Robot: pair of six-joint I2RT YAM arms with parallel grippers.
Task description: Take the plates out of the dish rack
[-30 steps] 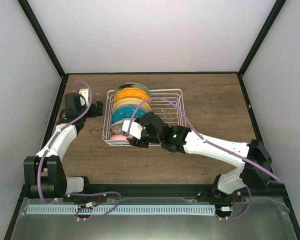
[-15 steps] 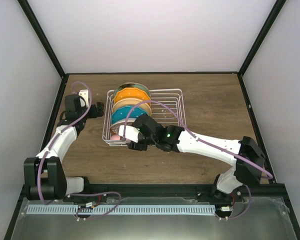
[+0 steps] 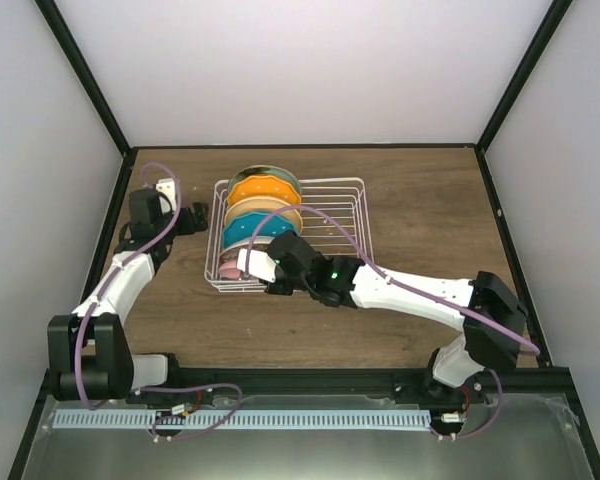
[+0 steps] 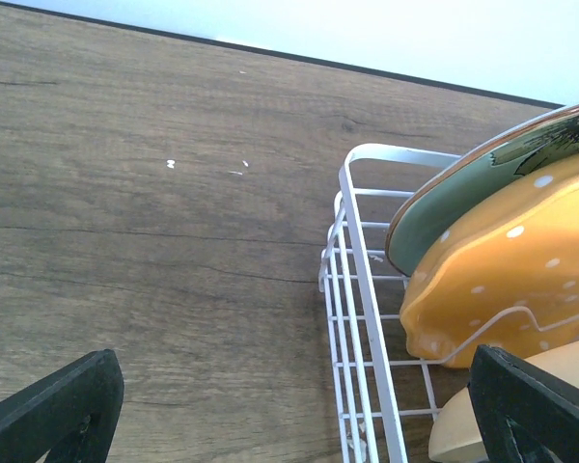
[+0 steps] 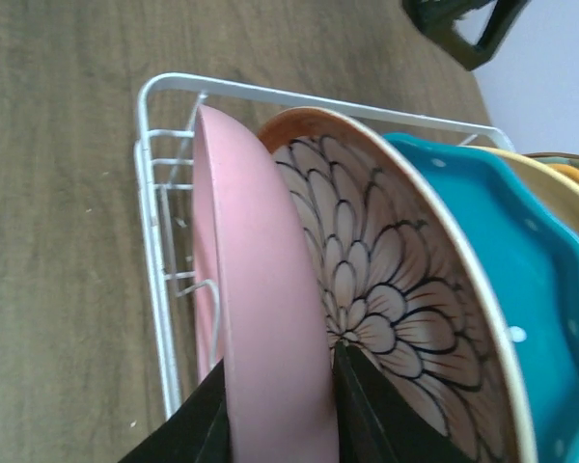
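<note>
The white wire dish rack [image 3: 345, 215] holds several plates upright in a row along its left side. From back to front they are sage green [image 3: 267, 172], dotted orange [image 3: 263, 190], pale yellow [image 3: 275, 212], teal [image 3: 246, 231], then floral and pink [image 3: 229, 268]. In the right wrist view my right gripper [image 5: 275, 415] straddles the pink plate [image 5: 261, 289]. One finger is on its outer face and one sits between it and the floral plate [image 5: 367, 280], so it is shut on the pink rim. My left gripper [image 3: 195, 222] is open beside the rack's left wall [image 4: 357, 280], holding nothing.
A small white block [image 3: 166, 186] sits on my left wrist at the back left of the wooden table. Black frame posts stand at both back corners. The rack's right half shows only bare wire. The right arm stretches across the table in front of the rack.
My right gripper has come down a little and closed on the pink plate's rim. The left arm has stayed still.
</note>
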